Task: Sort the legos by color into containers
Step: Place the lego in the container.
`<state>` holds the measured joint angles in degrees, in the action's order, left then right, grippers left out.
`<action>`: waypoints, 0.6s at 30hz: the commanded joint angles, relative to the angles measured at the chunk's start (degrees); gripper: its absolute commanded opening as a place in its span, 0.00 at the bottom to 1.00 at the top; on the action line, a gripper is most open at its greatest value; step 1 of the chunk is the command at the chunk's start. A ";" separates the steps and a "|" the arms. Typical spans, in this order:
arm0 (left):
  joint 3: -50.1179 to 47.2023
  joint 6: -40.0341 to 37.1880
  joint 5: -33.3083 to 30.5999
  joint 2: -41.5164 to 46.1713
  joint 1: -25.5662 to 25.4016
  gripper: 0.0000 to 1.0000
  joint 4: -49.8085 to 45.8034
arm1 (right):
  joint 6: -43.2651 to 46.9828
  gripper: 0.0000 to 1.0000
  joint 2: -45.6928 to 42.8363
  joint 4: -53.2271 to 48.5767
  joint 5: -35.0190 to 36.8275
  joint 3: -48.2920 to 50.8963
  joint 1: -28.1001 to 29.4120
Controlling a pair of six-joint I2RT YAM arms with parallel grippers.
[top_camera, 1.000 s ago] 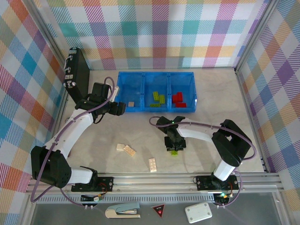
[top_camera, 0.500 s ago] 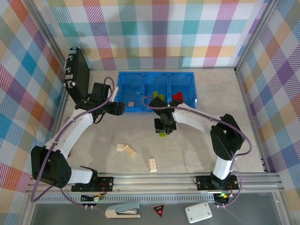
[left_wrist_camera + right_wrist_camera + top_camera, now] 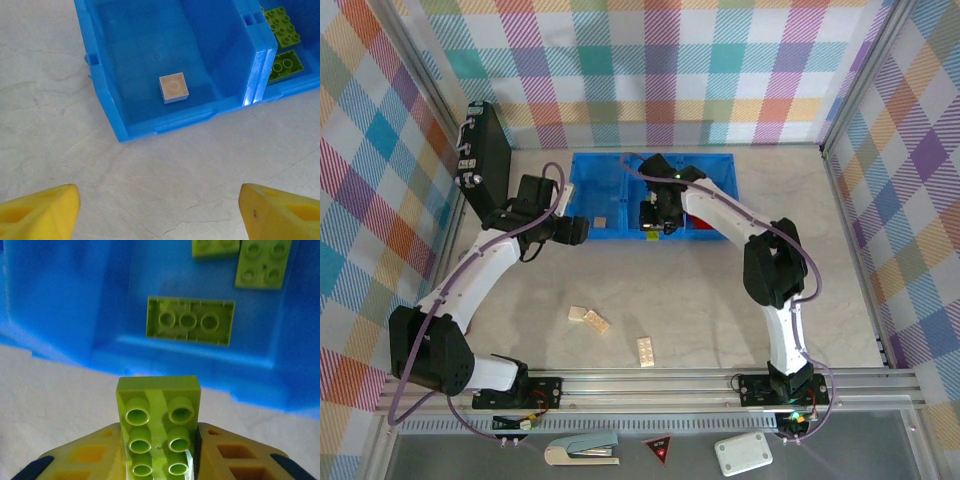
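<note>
Lime lego (image 3: 158, 425), near end off-frame

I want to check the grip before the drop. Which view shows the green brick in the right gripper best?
The right wrist view: the green brick sits large in the foreground, studs facing the camera, clamped between the right gripper fingers. The top external view shows it as a small green speck by the blue tray near wall.

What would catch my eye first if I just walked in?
The bright blue tray at the table's far side stands out. The right gripper holds a lime green brick at the tray's near wall, by the middle compartment. Three cream bricks lie loose on the table in front of it.
</note>
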<state>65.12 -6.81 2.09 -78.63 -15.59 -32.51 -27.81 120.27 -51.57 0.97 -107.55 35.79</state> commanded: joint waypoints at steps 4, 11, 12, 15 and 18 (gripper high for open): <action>2.06 2.18 1.97 -1.40 0.74 0.78 0.17 | 3.44 0.35 5.99 -0.74 -2.02 -8.00 -2.65; 3.69 4.94 -0.78 -3.03 0.74 0.75 -0.58 | 5.86 0.35 13.99 -0.02 -3.87 -18.19 -3.88; 4.22 5.09 -1.17 -3.60 0.74 0.75 -1.31 | 6.21 0.34 14.97 0.06 -4.18 -19.56 -3.88; 5.78 5.91 -2.08 -4.91 0.74 0.75 -3.04 | 7.44 0.35 17.83 0.88 -4.97 -22.79 -3.89; 5.73 6.02 -2.74 -4.80 0.74 0.75 -2.91 | 8.51 0.34 20.81 0.68 -4.72 -26.51 -3.91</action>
<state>69.28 -2.09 0.73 -83.42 -15.55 -33.12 -21.65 138.96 -51.03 -2.61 -130.41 31.73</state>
